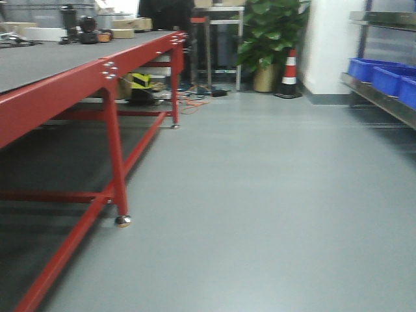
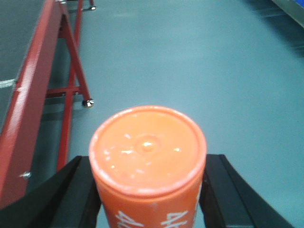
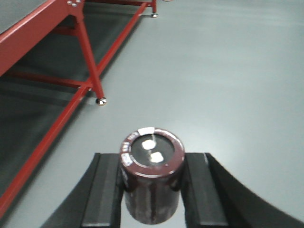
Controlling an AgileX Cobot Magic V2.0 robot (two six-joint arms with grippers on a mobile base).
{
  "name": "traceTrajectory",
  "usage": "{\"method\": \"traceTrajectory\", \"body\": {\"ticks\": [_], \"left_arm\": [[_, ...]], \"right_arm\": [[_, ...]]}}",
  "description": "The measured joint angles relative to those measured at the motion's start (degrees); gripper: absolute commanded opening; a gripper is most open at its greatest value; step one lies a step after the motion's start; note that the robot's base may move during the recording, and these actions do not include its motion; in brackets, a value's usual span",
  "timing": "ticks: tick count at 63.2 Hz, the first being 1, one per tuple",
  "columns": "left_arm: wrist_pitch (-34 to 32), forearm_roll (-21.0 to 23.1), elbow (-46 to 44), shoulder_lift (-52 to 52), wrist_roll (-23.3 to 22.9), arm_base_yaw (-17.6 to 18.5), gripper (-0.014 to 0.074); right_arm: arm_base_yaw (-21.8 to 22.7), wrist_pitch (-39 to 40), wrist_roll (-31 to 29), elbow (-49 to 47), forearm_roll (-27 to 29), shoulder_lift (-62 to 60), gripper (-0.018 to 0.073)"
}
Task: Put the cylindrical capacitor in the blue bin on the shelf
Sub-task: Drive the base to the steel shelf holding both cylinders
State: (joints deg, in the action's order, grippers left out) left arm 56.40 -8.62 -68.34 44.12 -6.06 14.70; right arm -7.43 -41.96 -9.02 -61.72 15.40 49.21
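Note:
My right gripper [image 3: 152, 190] is shut on a dark brown cylindrical capacitor [image 3: 152, 180] with two silver terminals on its top, held above the grey floor. My left gripper [image 2: 148, 190] is shut on a large orange cylinder [image 2: 148, 156] with white lettering on its side. Blue bins [image 1: 383, 77] stand in a row on the steel shelf [image 1: 380, 101] at the far right of the front view. Neither gripper shows in the front view.
A red-framed table [image 1: 78, 84] with a grey top runs along the left; its legs show in both wrist views [image 3: 90, 57] [image 2: 71, 85]. A traffic cone [image 1: 290, 75], a potted plant [image 1: 270, 39] and floor cables [image 1: 195, 97] lie ahead. Grey floor [image 1: 260, 195] spans the middle.

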Motion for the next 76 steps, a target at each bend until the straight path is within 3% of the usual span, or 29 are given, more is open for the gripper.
{"method": "traceTrajectory", "body": {"ticks": [76], "left_arm": [[0.1,0.0,0.0,0.0,0.0,0.0,-0.0111]], "right_arm": [[0.0,0.0,0.0,0.0,0.1,0.0,-0.0162]]}}
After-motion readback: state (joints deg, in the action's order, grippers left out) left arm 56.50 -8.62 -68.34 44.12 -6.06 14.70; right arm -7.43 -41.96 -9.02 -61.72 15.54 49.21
